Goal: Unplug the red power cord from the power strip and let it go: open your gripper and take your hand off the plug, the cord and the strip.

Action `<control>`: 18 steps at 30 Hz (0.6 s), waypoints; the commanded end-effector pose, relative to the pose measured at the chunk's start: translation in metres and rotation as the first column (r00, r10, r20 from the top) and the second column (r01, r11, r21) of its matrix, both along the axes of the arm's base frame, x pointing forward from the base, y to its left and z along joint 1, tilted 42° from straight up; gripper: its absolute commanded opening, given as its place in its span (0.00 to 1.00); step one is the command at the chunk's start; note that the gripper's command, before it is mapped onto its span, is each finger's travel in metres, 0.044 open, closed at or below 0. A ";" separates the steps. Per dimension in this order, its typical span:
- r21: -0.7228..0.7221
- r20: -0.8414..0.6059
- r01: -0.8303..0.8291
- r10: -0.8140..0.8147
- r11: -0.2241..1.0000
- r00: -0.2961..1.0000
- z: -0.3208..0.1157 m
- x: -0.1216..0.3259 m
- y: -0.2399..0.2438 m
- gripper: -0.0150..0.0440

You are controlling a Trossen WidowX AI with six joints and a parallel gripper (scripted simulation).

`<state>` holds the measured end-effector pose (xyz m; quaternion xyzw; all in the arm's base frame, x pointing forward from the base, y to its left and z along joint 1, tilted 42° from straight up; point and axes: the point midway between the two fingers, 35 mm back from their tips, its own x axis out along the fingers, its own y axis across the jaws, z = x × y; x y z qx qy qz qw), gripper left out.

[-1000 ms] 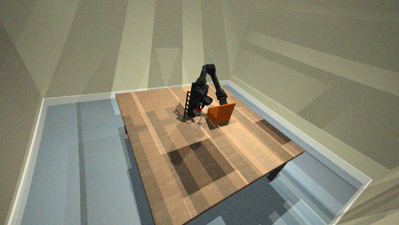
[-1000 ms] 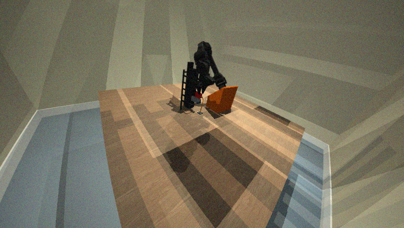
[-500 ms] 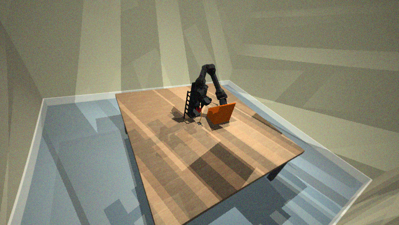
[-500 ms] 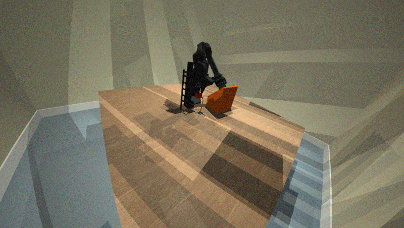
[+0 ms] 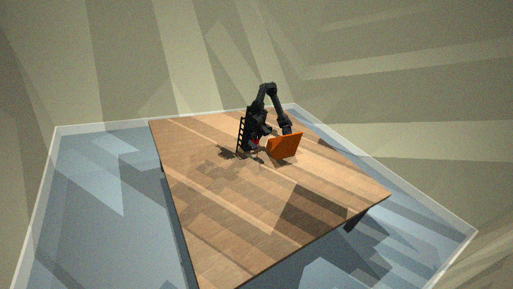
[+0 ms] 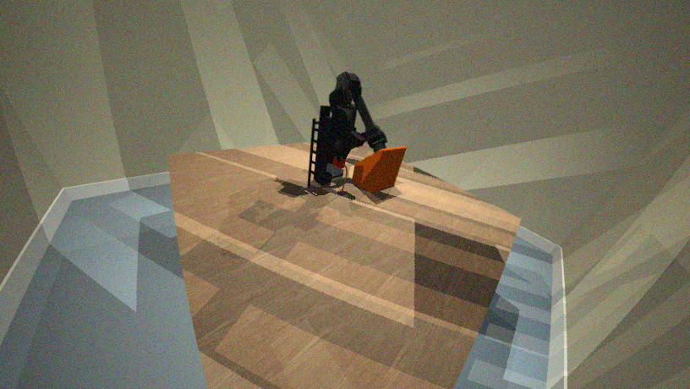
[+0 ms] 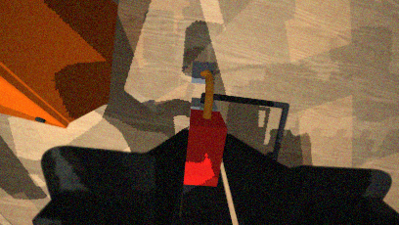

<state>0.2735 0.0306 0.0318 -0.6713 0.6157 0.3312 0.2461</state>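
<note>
My gripper [image 5: 256, 138] [image 6: 340, 156] [image 7: 204, 137] points downward and is shut on the red plug [image 5: 255, 141] [image 6: 338, 162] [image 7: 201, 147], one finger on each side. A thin orange-brown cord [image 5: 257, 153] [image 6: 345, 178] [image 7: 208, 98] runs from the plug's end down to a small blue-grey block [image 7: 202, 71] on the table. A grey piece [image 5: 253, 144] [image 6: 334, 169] [image 7: 196, 103] shows just under the plug. A tall black upright body [image 6: 320, 159] stands close beside the plug; it seems to be the power strip. Whether the plug still sits in it is hidden by the dark fingers.
A large orange wedge-shaped block [image 5: 285, 147] [image 6: 381, 171] [image 7: 44, 54] stands close to the gripper, in front of the lower arm. A thin black ladder-like frame [image 5: 238, 139] [image 6: 311, 159] [image 7: 246, 100] stands on the other side. All stand on the wooden table [image 5: 229, 212] [image 6: 289, 289].
</note>
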 end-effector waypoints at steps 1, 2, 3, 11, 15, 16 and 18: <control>0.001 0.004 0.002 -0.002 1.000 1.000 0.000 0.001 0.000 0.26; 0.001 0.004 0.002 -0.002 1.000 1.000 0.000 0.001 0.000 0.25; 0.001 0.004 0.002 -0.002 1.000 1.000 0.000 0.001 0.001 0.25; 0.002 0.003 0.000 0.000 1.000 1.000 -0.008 0.000 0.009 0.25; 0.002 0.003 -0.001 0.001 1.000 1.000 -0.012 0.000 0.015 0.25; 0.003 0.003 -0.001 0.001 1.000 1.000 -0.013 0.000 0.016 0.25; 0.003 0.002 -0.002 0.002 1.000 1.000 -0.015 -0.001 0.019 0.25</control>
